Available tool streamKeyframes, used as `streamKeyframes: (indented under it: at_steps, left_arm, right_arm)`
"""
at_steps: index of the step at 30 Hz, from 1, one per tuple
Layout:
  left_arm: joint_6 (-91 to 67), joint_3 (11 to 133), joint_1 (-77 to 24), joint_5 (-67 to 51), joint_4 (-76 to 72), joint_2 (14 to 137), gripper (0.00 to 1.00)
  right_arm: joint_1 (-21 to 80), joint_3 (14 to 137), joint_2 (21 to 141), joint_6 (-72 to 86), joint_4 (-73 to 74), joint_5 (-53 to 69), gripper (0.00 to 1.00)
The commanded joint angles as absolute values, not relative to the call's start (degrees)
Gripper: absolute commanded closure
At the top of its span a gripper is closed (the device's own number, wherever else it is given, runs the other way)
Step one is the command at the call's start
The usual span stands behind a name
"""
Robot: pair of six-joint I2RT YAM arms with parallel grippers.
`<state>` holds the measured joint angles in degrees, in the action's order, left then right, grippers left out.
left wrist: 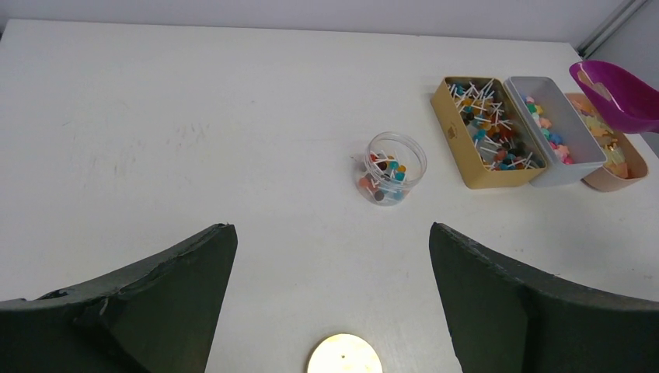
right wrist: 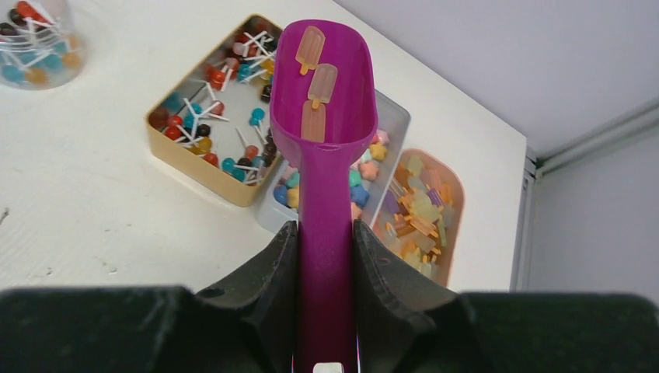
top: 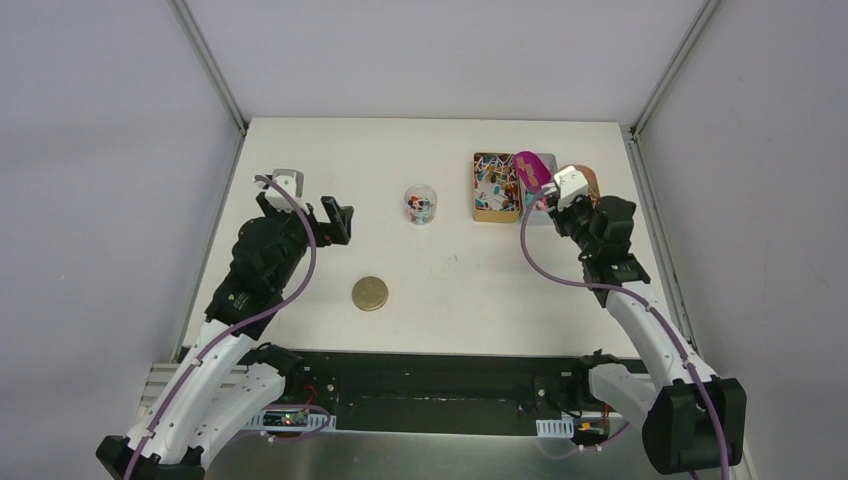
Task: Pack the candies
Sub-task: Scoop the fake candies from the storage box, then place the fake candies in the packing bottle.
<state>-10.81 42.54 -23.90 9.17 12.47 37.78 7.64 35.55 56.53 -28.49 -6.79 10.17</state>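
Note:
My right gripper (right wrist: 325, 229) is shut on the handle of the magenta scoop (right wrist: 330, 85), which carries three orange ice-pop candies (right wrist: 319, 85) above the trays. Below it, candies fill a gold tin (right wrist: 214, 128), a white tray (right wrist: 365, 167) and an orange tray (right wrist: 420, 214). A clear jar (top: 421, 205) at mid-table holds some round multicoloured candies. My left gripper (left wrist: 332, 233) hovers open and holds nothing. It is left of the jar, as the top view shows.
The round gold lid (top: 370, 294) lies flat on the table near the front, just under my left gripper's view. The three trays stand side by side at the back right, close to the table's right edge.

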Motion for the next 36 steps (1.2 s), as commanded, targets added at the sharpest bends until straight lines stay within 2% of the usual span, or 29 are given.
streamKeyframes:
  at_steps: [1, 9, 20, 36]
  left_arm:
    - [-9.95, 42.62, -23.56, 12.02, 11.40, 37.09, 0.01]
    - [-10.01, 42.63, -23.55, 13.56, 11.70, 36.83, 0.01]
    - [-10.12, 42.80, -23.56, 15.07, 11.95, 36.74, 0.01]
    - [-10.20, 42.80, -23.60, 16.28, 12.01, 36.04, 0.01]
  right_arm:
    - [11.68, 41.09, 58.26, -32.48, -5.93, 13.63, 1.00]
    - [21.51, 47.60, 64.24, -40.09, 2.29, 9.67, 1.00]
    - [32.10, 54.47, 71.55, -45.86, 6.49, 0.60, 1.00]
    - [40.65, 64.57, 82.06, -51.65, 12.23, -9.54, 1.00]
